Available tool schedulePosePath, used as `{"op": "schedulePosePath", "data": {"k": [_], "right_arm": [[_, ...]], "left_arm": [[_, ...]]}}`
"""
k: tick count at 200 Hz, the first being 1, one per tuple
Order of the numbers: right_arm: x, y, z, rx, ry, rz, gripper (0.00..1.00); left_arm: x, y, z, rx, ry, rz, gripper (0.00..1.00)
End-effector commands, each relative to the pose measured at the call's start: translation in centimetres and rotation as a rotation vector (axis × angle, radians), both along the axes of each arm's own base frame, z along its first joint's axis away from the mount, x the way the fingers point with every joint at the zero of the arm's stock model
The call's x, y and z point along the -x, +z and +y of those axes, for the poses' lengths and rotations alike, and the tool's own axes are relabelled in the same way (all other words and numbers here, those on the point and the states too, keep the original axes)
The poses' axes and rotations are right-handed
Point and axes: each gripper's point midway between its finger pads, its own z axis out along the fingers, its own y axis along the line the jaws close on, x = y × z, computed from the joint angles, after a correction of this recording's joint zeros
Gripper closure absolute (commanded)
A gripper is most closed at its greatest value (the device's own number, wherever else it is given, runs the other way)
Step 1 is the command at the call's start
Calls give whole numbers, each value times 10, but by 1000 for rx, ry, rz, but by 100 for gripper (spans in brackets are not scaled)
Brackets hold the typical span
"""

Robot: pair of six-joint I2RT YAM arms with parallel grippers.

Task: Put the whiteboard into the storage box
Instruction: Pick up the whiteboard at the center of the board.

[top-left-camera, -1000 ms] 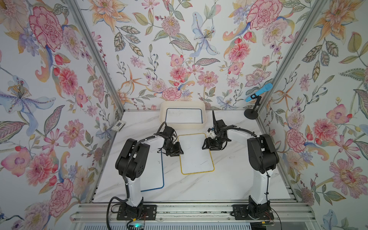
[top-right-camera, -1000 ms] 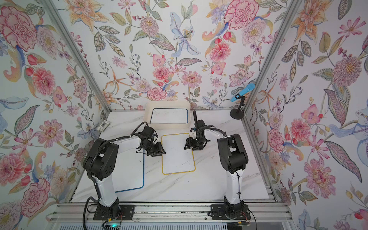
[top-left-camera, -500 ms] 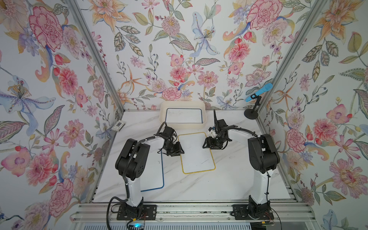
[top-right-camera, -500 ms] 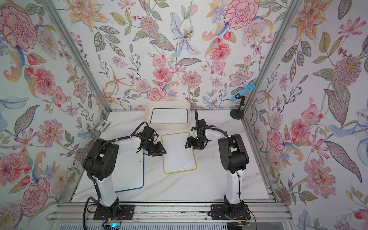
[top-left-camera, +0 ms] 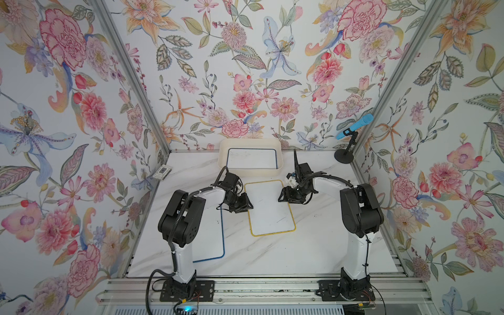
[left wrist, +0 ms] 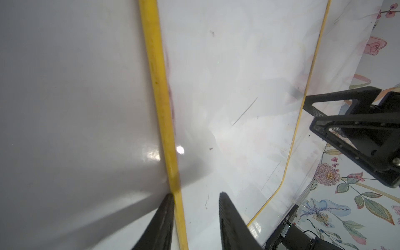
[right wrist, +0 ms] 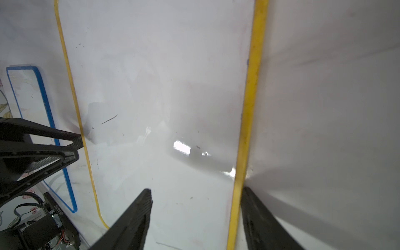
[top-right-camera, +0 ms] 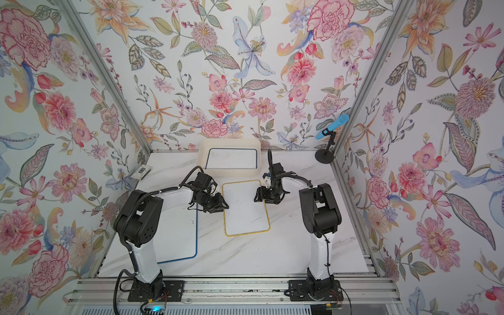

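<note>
I saw the flat rectangular yellow-rimmed whiteboard (top-left-camera: 270, 210) lying in the middle of the white marble desk (top-left-camera: 272, 259), just in front of the cream-white plastic storage box (top-left-camera: 252, 171) at the back edge. The left gripper (left wrist: 197, 194) and the right gripper (right wrist: 194, 190) each straddled one long rim, jaws apart and clamping nothing. One blue-rimmed whiteboard (top-left-camera: 253, 159) lay inside the box, and a second blue-rimmed whiteboard (top-left-camera: 210, 245) lay near the left edge.
</note>
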Motion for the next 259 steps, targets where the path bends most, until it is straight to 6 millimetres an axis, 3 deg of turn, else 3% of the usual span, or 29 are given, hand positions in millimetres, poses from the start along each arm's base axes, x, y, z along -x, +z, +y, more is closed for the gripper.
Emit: {"op": "schedulePosePath", "data": {"k": [1, 40, 74, 161, 210, 240, 259], "right_arm": [[65, -58, 25, -44, 85, 252, 33], [65, -56, 28, -86, 77, 258, 33], [65, -55, 28, -93, 76, 260, 33], [64, -52, 32, -130, 78, 260, 33], [65, -53, 34, -148, 72, 271, 33], [64, -54, 35, -151, 70, 272, 33], [64, -54, 34, -152, 65, 274, 33]], "left_arm": [[10, 93, -83, 376, -247, -215, 64], [9, 104, -82, 392, -257, -255, 64], [10, 99, -82, 400, -265, -256, 63], [4, 53, -60, 118, -331, -297, 62], [4, 24, -57, 56, -334, -278, 62], [2, 18, -55, 36, -324, -274, 60], [-1, 5, -45, -49, -310, -243, 60]]}}
